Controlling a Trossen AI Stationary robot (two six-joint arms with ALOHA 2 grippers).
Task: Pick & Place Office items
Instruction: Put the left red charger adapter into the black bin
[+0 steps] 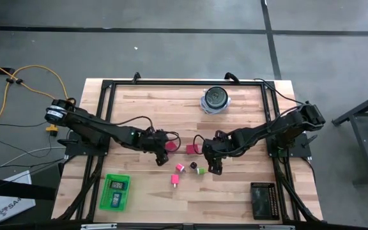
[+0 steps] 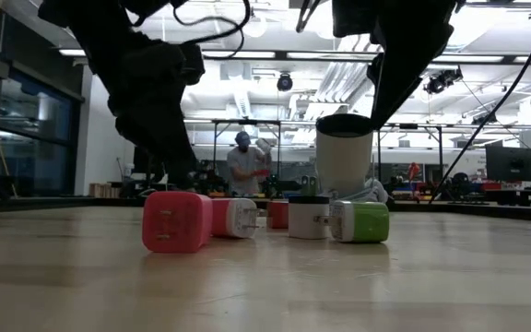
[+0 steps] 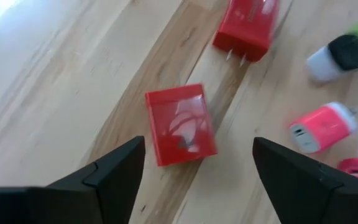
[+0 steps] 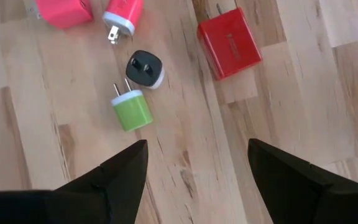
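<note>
From above, my left hand (image 1: 160, 142) hovers mid-table over a square red plastic charger block (image 1: 169, 147); the right hand (image 1: 211, 155) waits nearby. At my left wrist, the fingers (image 3: 114, 171) are spread around that block (image 3: 180, 124), untouched. I'd centre, descend straight, then close squarely across its flat sides.
</note>
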